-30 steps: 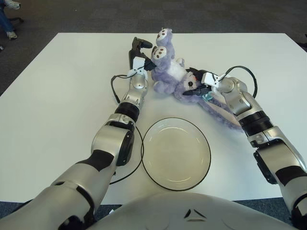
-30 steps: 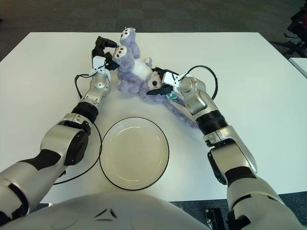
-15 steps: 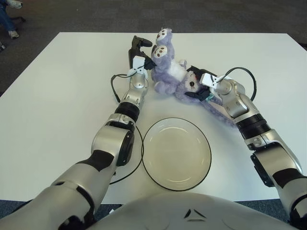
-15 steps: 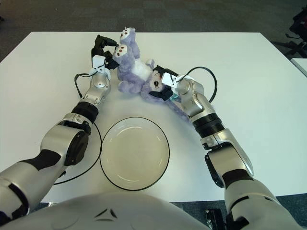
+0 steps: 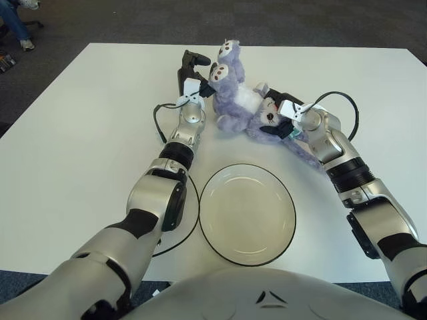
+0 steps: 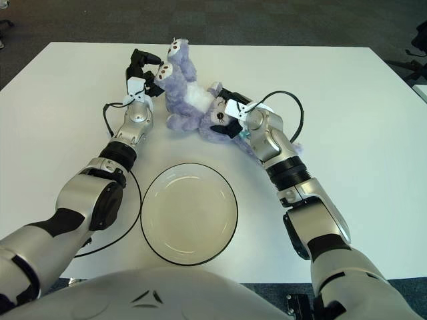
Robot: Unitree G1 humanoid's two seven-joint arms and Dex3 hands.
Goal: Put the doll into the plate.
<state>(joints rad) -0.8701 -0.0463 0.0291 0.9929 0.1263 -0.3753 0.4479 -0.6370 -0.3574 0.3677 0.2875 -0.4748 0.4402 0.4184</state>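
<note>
- Purple plush is what you are working with: the doll lies on its back at the far side of the white worktop, feet pointing away, well apart from the plate.
- On the left, your left hand sits against the doll's raised leg. Its dark fingers look curled beside that foot, though you cannot tell from either eye view how firm the contact is. This hand has not shifted over the last second.
- In the middle, nearer you, the clear plate with its dark rim holds nothing. A thin black cable loops on the worktop just beside its left edge.
- On the right, your right hand is where the change is. A second ago it was already at the doll's head with fingers spread; now it has pushed in and pressed against the head, and the fingers seem closed into the plush there. The doll's long ear trails under the forearm.
- The doll itself has barely moved, its head nudged only slightly towards your right.
- That suggests your right hand's grasp is about set. What likely remains is lifting the doll and bringing it back to the plate; watch that the trailing ear does not snag.
</note>
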